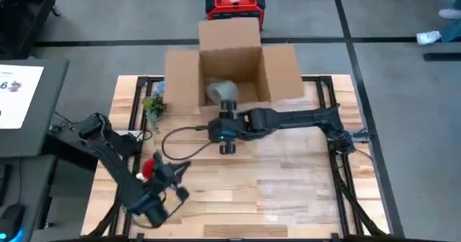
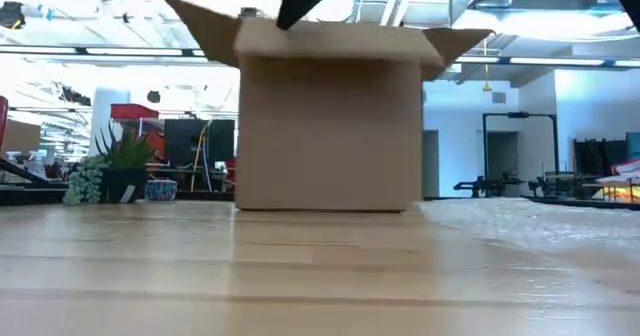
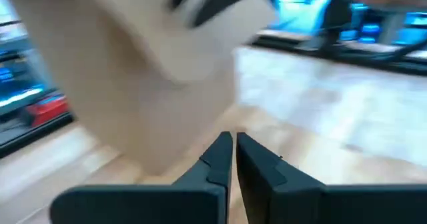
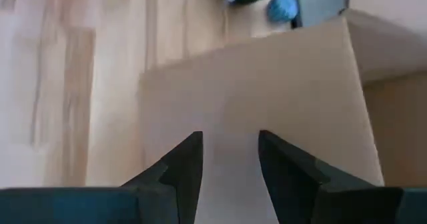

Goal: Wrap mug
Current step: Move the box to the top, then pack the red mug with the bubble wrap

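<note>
An open cardboard box (image 1: pixel 230 73) stands at the table's far middle, its flaps spread out. Inside it lies a grey wrapped bundle (image 1: pixel 222 91); the mug itself does not show. My right gripper (image 1: pixel 227 106) hovers open over the box's near wall, and in its wrist view the fingers (image 4: pixel 230 144) stand apart above bare cardboard (image 4: pixel 267 97), touching nothing. My left gripper (image 1: pixel 178 171) waits shut near the table's near left corner, pointing toward the box (image 3: pixel 133 84), with nothing between its fingers (image 3: pixel 233 144).
A small potted plant (image 1: pixel 153 104) stands on the table just left of the box. Bubble wrap (image 2: pixel 530 221) lies on the table's right side. A small red thing (image 1: pixel 148 166) sits by my left arm. A red device (image 1: pixel 234 4) stands on the floor beyond the table.
</note>
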You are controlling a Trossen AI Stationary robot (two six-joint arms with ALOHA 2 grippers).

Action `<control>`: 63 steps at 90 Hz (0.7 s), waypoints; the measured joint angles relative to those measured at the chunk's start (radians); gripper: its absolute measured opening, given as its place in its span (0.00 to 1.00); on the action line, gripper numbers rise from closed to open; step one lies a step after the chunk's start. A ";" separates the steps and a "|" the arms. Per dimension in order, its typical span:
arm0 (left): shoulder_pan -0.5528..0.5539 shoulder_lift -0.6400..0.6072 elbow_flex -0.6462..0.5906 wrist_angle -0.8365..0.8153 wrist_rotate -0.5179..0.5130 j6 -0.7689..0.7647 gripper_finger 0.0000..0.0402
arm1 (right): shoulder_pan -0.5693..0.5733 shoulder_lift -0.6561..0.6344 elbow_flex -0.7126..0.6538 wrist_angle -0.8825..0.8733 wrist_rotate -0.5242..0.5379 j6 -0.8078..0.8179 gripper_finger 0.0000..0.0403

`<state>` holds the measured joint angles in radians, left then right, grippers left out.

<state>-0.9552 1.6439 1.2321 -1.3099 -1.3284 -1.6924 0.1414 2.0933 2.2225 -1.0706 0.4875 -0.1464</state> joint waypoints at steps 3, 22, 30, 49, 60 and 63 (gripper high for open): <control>-0.016 0.001 0.015 0.034 0.001 0.052 0.00 | 0.016 -0.008 0.004 -0.012 -0.001 0.000 0.33; -0.045 0.002 0.043 0.270 -0.007 0.315 0.00 | 0.233 -0.100 0.013 -0.235 -0.095 0.193 0.33; -0.035 0.008 0.043 0.350 -0.009 0.393 0.00 | 0.354 -0.096 -0.008 -0.399 -0.119 0.304 0.33; 0.037 0.019 0.041 0.458 0.136 0.487 0.00 | 0.551 -0.145 -0.352 -0.430 -0.167 0.737 0.33; 0.089 0.029 0.040 0.504 0.183 0.544 0.00 | 0.613 -0.165 -0.605 -0.406 -0.251 0.993 0.33; 0.111 0.034 0.040 0.522 0.206 0.559 0.00 | 0.623 -0.170 -0.669 -0.398 -0.263 1.053 0.33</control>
<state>-0.8438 1.6782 1.2722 -0.7879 -1.1225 -1.1336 0.7648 1.9237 1.5532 -1.4685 0.2246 0.9067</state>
